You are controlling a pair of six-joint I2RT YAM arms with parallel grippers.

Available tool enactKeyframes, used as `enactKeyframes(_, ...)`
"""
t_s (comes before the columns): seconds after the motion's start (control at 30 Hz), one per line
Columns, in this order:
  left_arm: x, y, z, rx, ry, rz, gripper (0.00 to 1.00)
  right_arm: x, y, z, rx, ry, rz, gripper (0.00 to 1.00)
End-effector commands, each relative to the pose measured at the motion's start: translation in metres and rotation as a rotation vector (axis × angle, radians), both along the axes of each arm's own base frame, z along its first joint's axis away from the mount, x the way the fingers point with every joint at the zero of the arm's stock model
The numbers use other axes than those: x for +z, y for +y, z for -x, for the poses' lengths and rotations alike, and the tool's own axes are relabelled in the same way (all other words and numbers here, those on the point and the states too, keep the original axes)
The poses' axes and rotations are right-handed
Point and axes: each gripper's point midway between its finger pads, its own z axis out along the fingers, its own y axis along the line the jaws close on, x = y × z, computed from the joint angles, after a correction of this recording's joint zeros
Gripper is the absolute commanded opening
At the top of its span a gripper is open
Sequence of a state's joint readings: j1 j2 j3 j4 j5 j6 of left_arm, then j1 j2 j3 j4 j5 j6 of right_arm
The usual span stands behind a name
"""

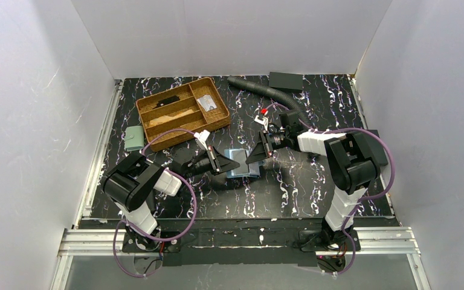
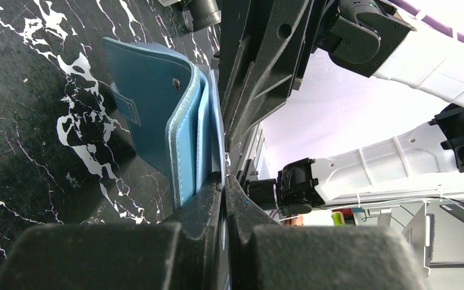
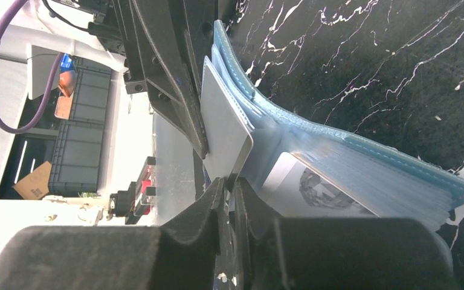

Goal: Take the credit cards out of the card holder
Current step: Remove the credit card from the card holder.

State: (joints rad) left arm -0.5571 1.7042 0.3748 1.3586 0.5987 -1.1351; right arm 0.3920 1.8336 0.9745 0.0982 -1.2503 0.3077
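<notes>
Care is what this step needs most. The card holder (image 1: 243, 163) is held up partly open above the middle of the table (image 1: 314, 199), between the two arms. The left gripper (image 2: 223, 181) has its fingers squeezed tight on the edge of one flap and holds that flap up. The right gripper (image 3: 229, 182) is pinched shut on the corner of a pale card (image 3: 223, 130) that sticks partway out of its slot. A second card (image 3: 314, 187), with a dark round print, sits deeper in another slot.

I think the job now is to slide the pale card all the way out. The right gripper should pull straight along the slot, not sideways, so the card does not bend or jam. The left gripper should hold firm so the card holder does not get dragged along. The pinch is only on a corner, so a slow pull looks safer, since a quick tug could make the card slip free
</notes>
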Motion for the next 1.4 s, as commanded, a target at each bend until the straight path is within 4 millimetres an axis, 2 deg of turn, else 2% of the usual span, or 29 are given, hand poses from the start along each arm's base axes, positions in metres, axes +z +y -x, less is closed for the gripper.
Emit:
enactKeyframes(0.0, 0.013, 0.003, -0.007, 0.025, -0.059, 0.032, 0.00, 0.017, -0.001, 0.001, 0.021, -0.046, -0.052, 0.17)
enactKeyframes(0.13, 0.011, 0.004, -0.007, 0.030, -0.049, 0.029, 0.00, 0.017, -0.001, 0.001, 0.025, -0.042, -0.056, 0.03)
enactKeyframes(0.2, 0.009, 0.005, -0.008, 0.041, -0.037, 0.027, 0.00, 0.018, -0.001, 0.001, 0.026, -0.044, -0.058, 0.01)
enactKeyframes(0.27, 0.006, 0.008, -0.010, 0.063, -0.025, 0.025, 0.11, 0.016, -0.001, 0.001, 0.025, -0.041, -0.055, 0.01)
enactKeyframes(0.4, 0.008, 0.014, -0.011, 0.086, -0.027, 0.027, 0.25, 0.012, -0.001, 0.000, 0.016, -0.037, -0.044, 0.01)
enactKeyframes(0.5, 0.011, 0.016, -0.010, 0.086, -0.034, 0.032, 0.28, 0.010, -0.001, 0.000, 0.015, -0.032, -0.040, 0.01)
enactKeyframes(0.6, 0.010, 0.016, -0.010, 0.081, -0.028, 0.031, 0.26, 0.009, -0.001, 0.000, 0.014, -0.031, -0.038, 0.01)
enactKeyframes(0.9, 0.009, 0.016, -0.009, 0.068, -0.024, 0.032, 0.00, 0.005, -0.001, -0.001, 0.007, -0.024, -0.027, 0.01)
enactKeyframes(1.13, 0.005, 0.030, -0.011, 0.101, -0.014, 0.026, 0.00, -0.003, -0.006, -0.007, -0.015, -0.010, -0.008, 0.01)
enactKeyframes(1.37, -0.001, 0.033, -0.010, 0.098, -0.001, 0.015, 0.00, -0.012, -0.008, -0.007, -0.021, -0.002, 0.014, 0.01)
